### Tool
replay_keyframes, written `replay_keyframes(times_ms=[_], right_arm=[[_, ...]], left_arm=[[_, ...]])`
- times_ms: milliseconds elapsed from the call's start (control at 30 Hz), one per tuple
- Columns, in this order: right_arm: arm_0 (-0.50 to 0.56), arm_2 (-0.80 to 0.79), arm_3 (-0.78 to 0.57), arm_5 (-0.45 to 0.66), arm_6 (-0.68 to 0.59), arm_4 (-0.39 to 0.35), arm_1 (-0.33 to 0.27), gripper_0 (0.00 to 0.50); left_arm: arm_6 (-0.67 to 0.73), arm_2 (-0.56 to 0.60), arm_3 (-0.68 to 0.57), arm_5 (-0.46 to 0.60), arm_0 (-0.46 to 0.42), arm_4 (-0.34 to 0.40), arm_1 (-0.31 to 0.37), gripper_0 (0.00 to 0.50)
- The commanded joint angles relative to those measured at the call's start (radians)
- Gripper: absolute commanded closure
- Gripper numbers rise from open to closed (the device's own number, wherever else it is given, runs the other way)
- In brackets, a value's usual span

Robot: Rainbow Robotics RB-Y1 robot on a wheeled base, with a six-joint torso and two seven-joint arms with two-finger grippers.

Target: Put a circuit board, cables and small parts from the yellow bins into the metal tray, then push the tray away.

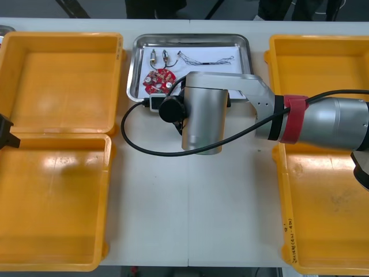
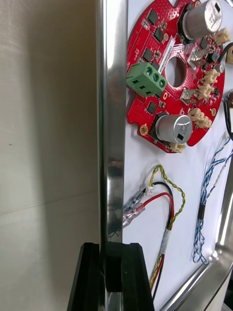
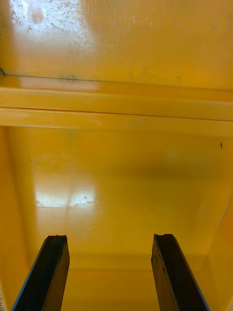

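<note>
While the left gripper (image 3: 110, 238) is held open above the left bins (image 3: 121, 170), the right gripper (image 2: 110, 252) is clamped on the tray's (image 2: 110, 121) near rim, one finger on either side. Inside the white tray, the board (image 2: 143, 109) is seen by that rim, cables (image 2: 171, 214) beside it, parts (image 1: 159, 56) farther back.

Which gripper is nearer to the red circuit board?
Right. The right gripper clamps the metal tray's rim beside the circuit board; the left gripper hangs open over the left yellow bins.
</note>
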Motion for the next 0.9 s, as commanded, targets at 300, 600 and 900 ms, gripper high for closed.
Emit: replay_keyframes(times_ms=[300,600,900], right_arm=[[-0.057,0.01,0.057,-0.075,0.066,0.046,0.013,0.5],[-0.059,0.01,0.112,-0.149,0.072,0.052,0.015,0.5],[-0.062,0.009,0.157,-0.198,0.073,0.052,0.017,0.471]], left_arm=[[-0.095,0.03,-0.026,0.007,0.018,-0.009,0.047,0.0],[-0.095,0.03,-0.026,0.007,0.018,-0.009,0.047,0.0],[-0.095,0.03,-0.026,0.007,0.018,-0.009,0.047,0.0]])
